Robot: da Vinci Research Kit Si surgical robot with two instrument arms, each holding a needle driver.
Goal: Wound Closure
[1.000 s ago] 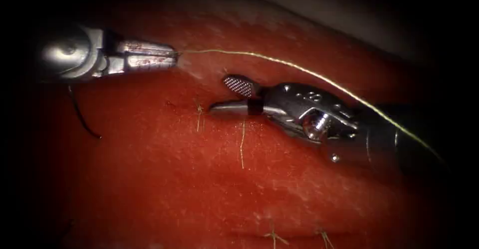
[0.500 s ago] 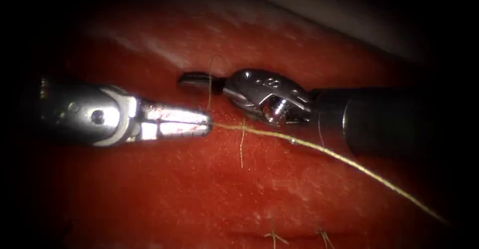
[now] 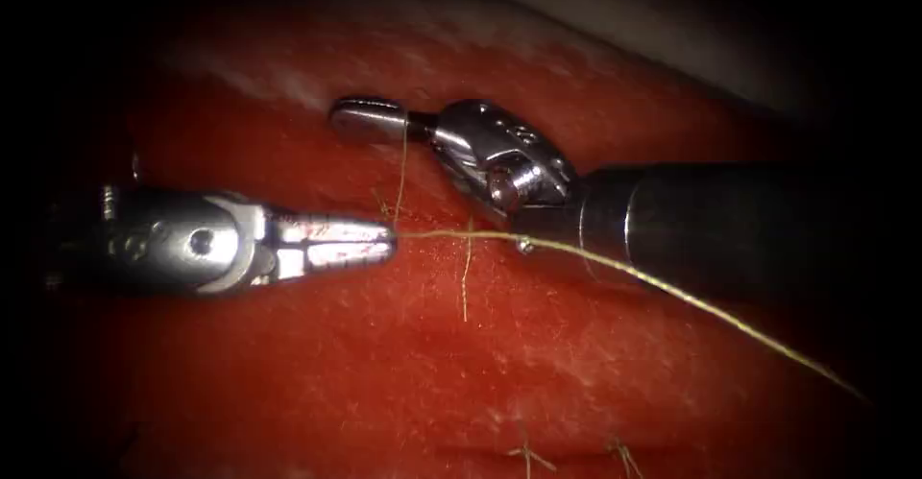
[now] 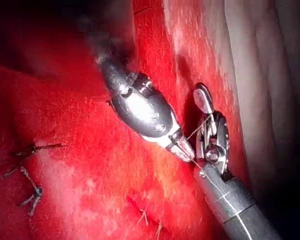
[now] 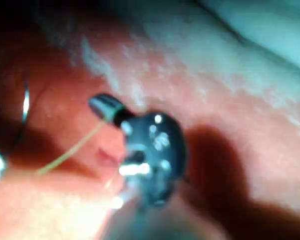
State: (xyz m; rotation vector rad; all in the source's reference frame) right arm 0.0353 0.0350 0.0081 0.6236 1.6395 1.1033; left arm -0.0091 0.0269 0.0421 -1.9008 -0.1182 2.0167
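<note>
Yellow-green thread (image 3: 615, 270); red tissue (image 3: 384, 373); silver left claw (image 3: 384, 241).

Two slim metal tools, each ending in a small silver head with short tapered jaws. Left tool (image 3: 331, 241): bright steel wrist with a round dark pivot hole, jaw faces smeared red. Right tool (image 3: 370, 120): rounded silver wrist with tiny stamped marks and a dull pivot pin, mounted on a thick dark shaft (image 3: 730, 225) with a pale ring.

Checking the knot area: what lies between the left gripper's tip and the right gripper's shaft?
In the endoscope view, the thread runs from the left gripper past the right gripper shaft, crossing a short cut end over tissue.
</note>
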